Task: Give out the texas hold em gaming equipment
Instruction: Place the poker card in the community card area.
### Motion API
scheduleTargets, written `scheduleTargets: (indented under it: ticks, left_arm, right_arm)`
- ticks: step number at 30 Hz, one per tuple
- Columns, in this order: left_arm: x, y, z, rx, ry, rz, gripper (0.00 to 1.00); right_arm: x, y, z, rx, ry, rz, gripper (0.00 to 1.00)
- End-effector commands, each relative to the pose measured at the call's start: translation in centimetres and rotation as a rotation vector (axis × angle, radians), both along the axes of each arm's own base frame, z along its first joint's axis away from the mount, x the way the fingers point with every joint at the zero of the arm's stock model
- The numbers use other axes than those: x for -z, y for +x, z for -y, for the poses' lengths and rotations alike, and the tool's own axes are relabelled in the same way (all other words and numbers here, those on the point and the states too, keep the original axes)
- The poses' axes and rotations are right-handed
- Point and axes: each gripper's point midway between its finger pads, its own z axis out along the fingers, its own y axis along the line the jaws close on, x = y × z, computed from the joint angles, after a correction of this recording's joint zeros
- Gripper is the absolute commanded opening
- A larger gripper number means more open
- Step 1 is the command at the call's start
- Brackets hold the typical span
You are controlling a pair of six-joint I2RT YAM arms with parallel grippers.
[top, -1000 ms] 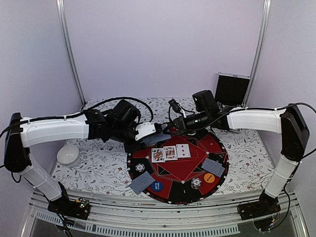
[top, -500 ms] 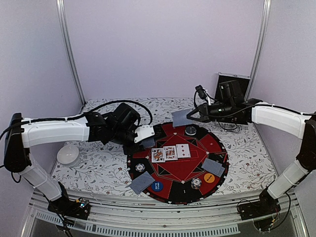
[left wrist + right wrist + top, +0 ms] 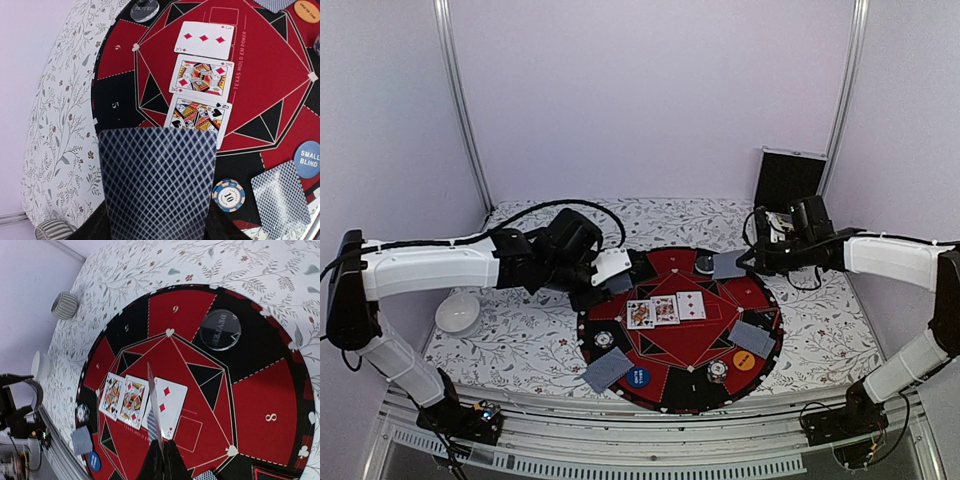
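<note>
My left gripper (image 3: 612, 272) (image 3: 159, 227) is shut on a stack of grey-blue-backed playing cards (image 3: 159, 177) at the round poker mat's (image 3: 692, 345) left rim. Over the mat's right back part, my right gripper (image 3: 748, 263) (image 3: 164, 454) is shut on a single card (image 3: 728, 265), seen edge-on (image 3: 155, 405) in its wrist view. Three face-up cards (image 3: 665, 310) (image 3: 201, 77) (image 3: 135, 401) lie in a row mid-mat. Face-down cards (image 3: 607, 370) (image 3: 752, 338), striped chips (image 3: 604, 340) (image 3: 718, 371) (image 3: 228, 195), a blue disc (image 3: 638, 377) (image 3: 307, 157) and an orange disc (image 3: 744, 360) lie along the near rim.
A dark dealer button (image 3: 706, 263) (image 3: 220, 330) sits at the mat's back. A white bowl (image 3: 457, 313) stands on the floral cloth at left, a ribbed grey cup (image 3: 65, 305) beyond the mat's left side, and a black case (image 3: 788, 180) upright at the back right.
My right arm has pulled away from the left gripper's stack and swung right across the back of the mat with one card. The left arm has hardly moved.
</note>
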Motion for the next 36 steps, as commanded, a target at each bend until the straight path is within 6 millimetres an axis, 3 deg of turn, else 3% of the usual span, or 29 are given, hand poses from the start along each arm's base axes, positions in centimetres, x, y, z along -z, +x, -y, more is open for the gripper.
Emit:
scheduleTargets:
  ticks: [1, 5, 8, 16, 22, 26, 29, 34, 36]
  left_arm:
    - [-2.1, 0.4, 0.3, -0.034, -0.073, 0.040, 0.52]
    - [-2.3, 0.3, 0.5, -0.041, -0.079, 0.034, 0.53]
    - [-2.4, 0.2, 0.5, -0.041, -0.084, 0.032, 0.53]
    - [-2.3, 0.0, 0.6, -0.036, -0.092, 0.026, 0.53]
    - [-2.2, 0.0, 0.5, -0.036, -0.086, 0.026, 0.53]
    - [-2.0, 0.0, 0.4, -0.037, -0.082, 0.025, 0.53]
    - [-2.0, 0.0, 0.4, -0.038, -0.078, 0.028, 0.53]
    - [-1.8, 0.0, 0.3, -0.036, -0.074, 0.027, 0.53]
    - [-1.7, 0.0, 0.4, -0.035, -0.072, 0.026, 0.54]
  right_arm:
    - [0.3, -0.4, 0.2, 0.247, 0.253, -0.029, 0.02]
    - [2.8, -1.1, 2.3, 0.552, 0.331, -0.079, 0.02]
    - [4.2, -1.3, 3.3, 0.686, 0.401, -0.125, 0.02]
    - [6.9, -0.3, 3.4, 0.851, 0.420, -0.182, 0.02]
    - [8.6, 0.2, 1.5, 0.859, 0.436, -0.257, 0.05]
    - [9.1, -0.2, 0.1, 0.822, 0.447, -0.298, 0.23]
    - [8.9, -1.0, -0.6, 0.787, 0.459, -0.322, 0.35]
    - [8.0, -2.7, -0.6, 0.727, 0.466, -0.326, 0.38]
    - [7.7, -3.8, -1.5, 0.659, 0.471, -0.359, 0.41]
